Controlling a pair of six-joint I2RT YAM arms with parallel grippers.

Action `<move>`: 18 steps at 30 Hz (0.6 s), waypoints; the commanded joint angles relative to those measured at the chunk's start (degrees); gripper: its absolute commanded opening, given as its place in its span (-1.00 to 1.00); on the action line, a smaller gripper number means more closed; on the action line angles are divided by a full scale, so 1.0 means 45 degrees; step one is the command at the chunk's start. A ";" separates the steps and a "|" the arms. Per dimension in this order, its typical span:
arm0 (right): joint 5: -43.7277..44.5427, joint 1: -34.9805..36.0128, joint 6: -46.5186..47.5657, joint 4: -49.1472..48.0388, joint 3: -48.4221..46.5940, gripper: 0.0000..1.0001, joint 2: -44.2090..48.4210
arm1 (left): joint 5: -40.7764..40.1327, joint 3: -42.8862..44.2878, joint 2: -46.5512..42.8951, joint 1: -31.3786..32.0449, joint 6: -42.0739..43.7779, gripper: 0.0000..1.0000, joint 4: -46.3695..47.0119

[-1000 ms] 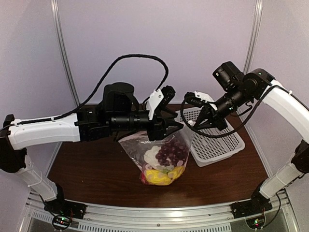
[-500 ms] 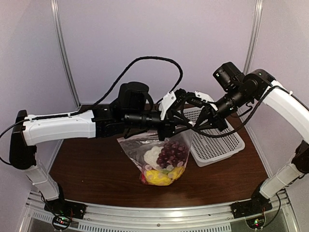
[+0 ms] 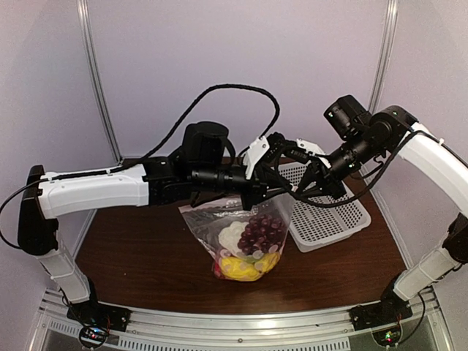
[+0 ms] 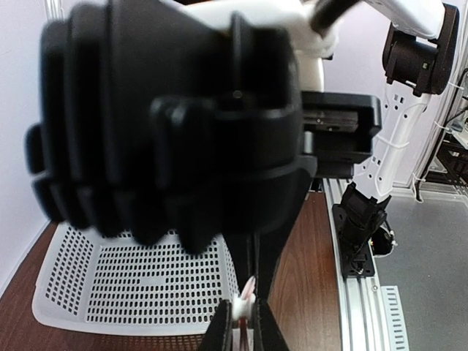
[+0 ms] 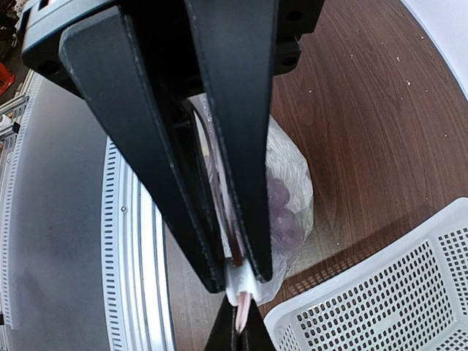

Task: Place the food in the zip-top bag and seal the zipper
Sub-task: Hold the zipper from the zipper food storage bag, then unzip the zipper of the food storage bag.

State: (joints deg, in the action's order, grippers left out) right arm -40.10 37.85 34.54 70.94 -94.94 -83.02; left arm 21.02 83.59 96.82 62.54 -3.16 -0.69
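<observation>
**Zipper seal: grip check**

Zip-top bag (image 3: pixel 205 223) is hanging above the table (image 3: pixel 131 256), carrying the food (image 3: pixel 248 245) inside. The left tool (image 3: pixel 270 190) and right tool (image 5: pixel 238 274) are both clamping the zipper (image 5: pixel 235 292) near its basket-side end. In the inspector's judgement, the left tool should be sliding away along a taut, level strip.

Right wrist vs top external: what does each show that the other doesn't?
Right wrist only: close-up of the right end effector shut on the zipper, the left end effector pinching it alongside. Top external only: the left arm and right arm, the whole zip-top bag, cauliflower and yellow pieces inside. Both: purple grapes through the bag, white basket, brown table.
</observation>
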 commanded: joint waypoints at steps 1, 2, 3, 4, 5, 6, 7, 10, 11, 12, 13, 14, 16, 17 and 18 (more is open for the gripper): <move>-0.0433 0.0053 -0.0235 -0.0835 0.0161 -1.00 0.0326 | 0.0395 0.0535 0.0475 -0.0027 0.0193 -1.00 -0.0221; -0.0368 -0.0013 -0.0260 -0.0890 0.0181 -1.00 0.0354 | 0.0423 0.0561 0.0477 -0.0045 0.0167 -1.00 -0.0306; -0.0297 -0.0100 -0.0246 -0.0928 0.0238 -1.00 0.0377 | 0.0459 0.0581 0.0453 -0.0077 0.0130 -1.00 -0.0378; -0.0183 -0.0230 -0.0237 -0.0980 0.0267 -1.00 0.0383 | 0.0473 0.0557 0.0384 -0.0120 0.0086 -1.00 -0.0460; -0.0107 -0.0381 -0.0235 -0.1037 0.0341 -1.00 0.0410 | 0.0458 0.0495 0.0225 -0.0143 0.0061 -1.00 -0.0549; -0.0198 -0.0617 -0.0184 -0.1071 0.0404 -1.00 0.0453 | 0.0414 0.0397 0.0046 -0.0160 0.0058 -1.00 -0.0609; -0.0360 -0.0910 -0.0077 -0.1107 0.0498 -1.00 0.0512 | 0.0328 0.0258 -0.0140 -0.0196 0.0055 -1.00 -0.0701; -0.0635 -0.1748 -0.0030 -0.1483 0.0738 -1.00 0.0717 | 0.0111 -0.0306 -0.0822 -0.0282 0.0061 -1.00 -0.0993; -0.0667 -0.2033 0.0013 -0.1576 0.0825 -1.00 0.0781 | 0.0007 -0.0489 -0.1052 -0.0309 0.0058 -1.00 -0.1116; -0.0697 -0.2237 0.0062 -0.1654 0.0924 -1.00 0.0833 | -0.0125 -0.0700 -0.1271 -0.0322 0.0048 -1.00 -0.1275; -0.0743 -0.2438 0.0127 -0.1720 0.1007 -1.00 0.0869 | -0.0279 -0.0924 -0.1521 -0.0351 0.0039 -1.00 -0.1400; -0.0800 -0.2617 0.0198 -0.1752 0.1093 -1.00 0.0886 | -0.0391 -0.1172 -0.1747 -0.0381 0.0053 -1.00 -0.1545; -0.0883 -0.2909 0.0349 -0.1772 0.1262 -1.00 0.0915 | -0.0694 -0.1698 -0.2252 -0.0454 0.0043 -1.00 -0.1787; -0.0920 -0.3032 0.0399 -0.1788 0.1325 -1.00 0.0914 | -0.0872 -0.1996 -0.2505 -0.0487 0.0029 -1.00 -0.1896; -0.0959 -0.3195 0.0423 -0.1822 0.1387 -1.00 0.0939 | -0.1017 -0.2309 -0.2793 -0.0523 0.0020 -1.00 -0.1954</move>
State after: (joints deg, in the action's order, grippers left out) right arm -45.76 27.24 35.35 64.95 -89.82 -80.97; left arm 17.91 77.54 90.15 60.86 -3.11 -3.84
